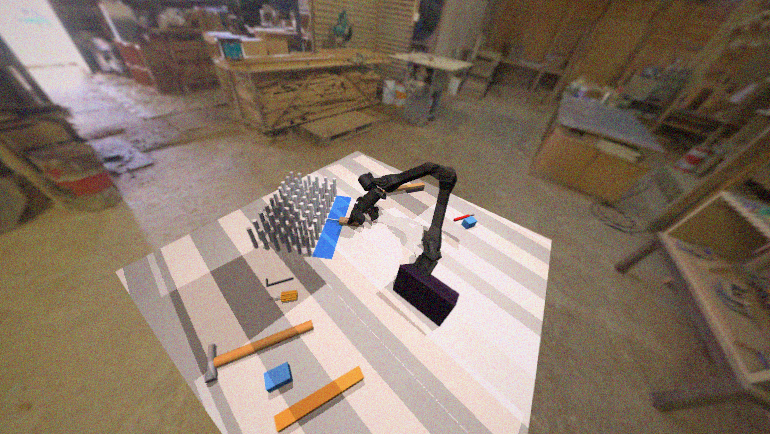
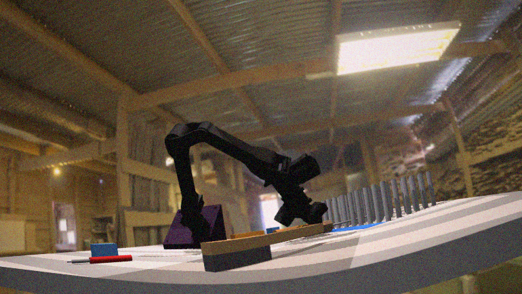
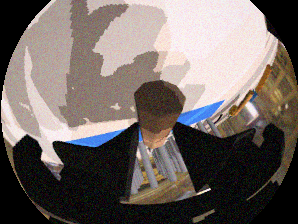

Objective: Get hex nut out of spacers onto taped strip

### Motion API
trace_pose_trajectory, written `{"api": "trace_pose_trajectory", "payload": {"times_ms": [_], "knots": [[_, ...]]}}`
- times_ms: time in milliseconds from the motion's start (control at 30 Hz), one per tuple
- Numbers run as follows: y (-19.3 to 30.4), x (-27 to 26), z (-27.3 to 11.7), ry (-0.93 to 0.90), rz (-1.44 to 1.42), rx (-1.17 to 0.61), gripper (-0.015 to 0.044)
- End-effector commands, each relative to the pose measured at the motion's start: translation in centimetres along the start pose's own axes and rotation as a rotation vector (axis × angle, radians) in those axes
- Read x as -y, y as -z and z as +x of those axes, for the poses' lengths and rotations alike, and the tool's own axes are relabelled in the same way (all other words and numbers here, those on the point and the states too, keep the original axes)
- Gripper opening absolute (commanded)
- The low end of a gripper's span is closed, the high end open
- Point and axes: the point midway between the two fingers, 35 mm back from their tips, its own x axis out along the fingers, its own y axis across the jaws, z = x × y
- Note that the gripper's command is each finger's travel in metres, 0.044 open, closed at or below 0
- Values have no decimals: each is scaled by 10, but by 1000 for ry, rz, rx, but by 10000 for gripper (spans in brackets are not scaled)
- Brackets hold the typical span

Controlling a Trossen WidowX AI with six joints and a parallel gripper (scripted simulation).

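The field of standing grey spacers (image 1: 296,215) (image 2: 379,200) (image 3: 160,163) fills the back left of the table. The blue taped strip (image 1: 330,231) (image 2: 356,226) (image 3: 100,140) lies along its front. My gripper (image 1: 351,218) (image 2: 314,219) (image 3: 155,125) hangs low over the strip's far end and is shut on the brown wooden handle (image 1: 343,219) (image 2: 327,225) (image 3: 160,106) of a hook tool. The tool's thin metal shaft (image 1: 333,218) (image 2: 340,221) points towards the spacers. The hex nut is hidden from all views.
A wood-topped block (image 1: 410,187) (image 2: 237,252) lies behind the arm. A red pen (image 1: 462,217) (image 2: 109,259) and a blue cube (image 1: 469,222) (image 2: 104,249) lie right. A hex key (image 1: 279,281), small orange tool (image 1: 289,295), hammer (image 1: 258,345), blue block (image 1: 277,376) and orange bar (image 1: 318,398) lie front left.
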Motion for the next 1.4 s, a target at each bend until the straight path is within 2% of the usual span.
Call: {"api": "trace_pose_trajectory", "payload": {"times_ms": [0,1367], "knots": [[-3,1,-2,2,-5,-3,0],[-26,1,-17,2,-8,-1,0]]}}
